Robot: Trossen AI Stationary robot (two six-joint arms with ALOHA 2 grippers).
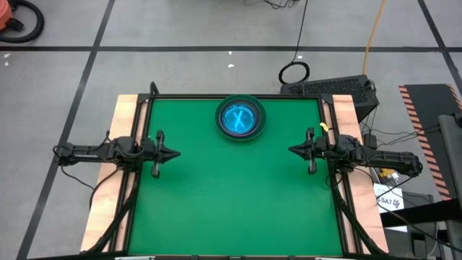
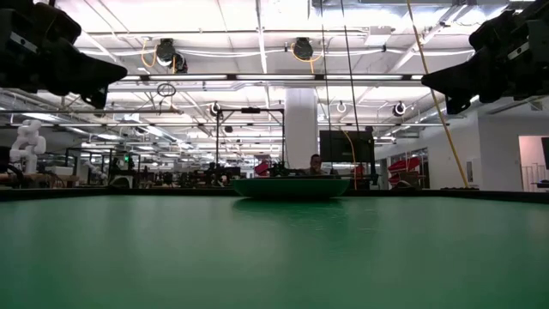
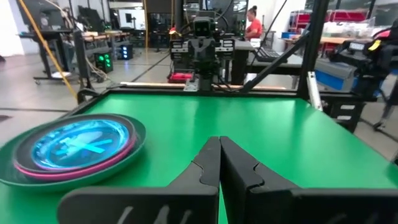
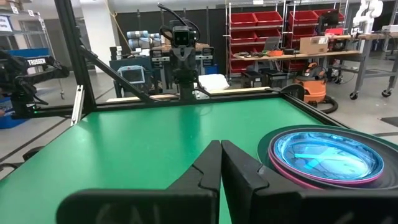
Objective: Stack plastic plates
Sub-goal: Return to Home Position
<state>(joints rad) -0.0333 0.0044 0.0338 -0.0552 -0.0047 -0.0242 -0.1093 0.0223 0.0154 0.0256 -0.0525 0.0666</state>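
Note:
The plates stand in one stack (image 1: 241,118) near the table's far edge, at its middle: a dark green-grey plate at the bottom resting on the table, a pink plate on it, a translucent cyan plate (image 3: 76,143) on top. The stack also shows in the right wrist view (image 4: 326,157) and the low view (image 2: 290,186). My left gripper (image 1: 175,153) is shut and hovers at the table's left edge, pointing inward. My right gripper (image 1: 292,150) is shut and hovers at the right edge, pointing inward. Both are far from the stack.
The green table top (image 1: 238,202) stretches bare between the two grippers and toward the near edge. Wooden side strips (image 1: 123,115) and black frame rails border it. A person (image 3: 254,25) is in the room beyond the table.

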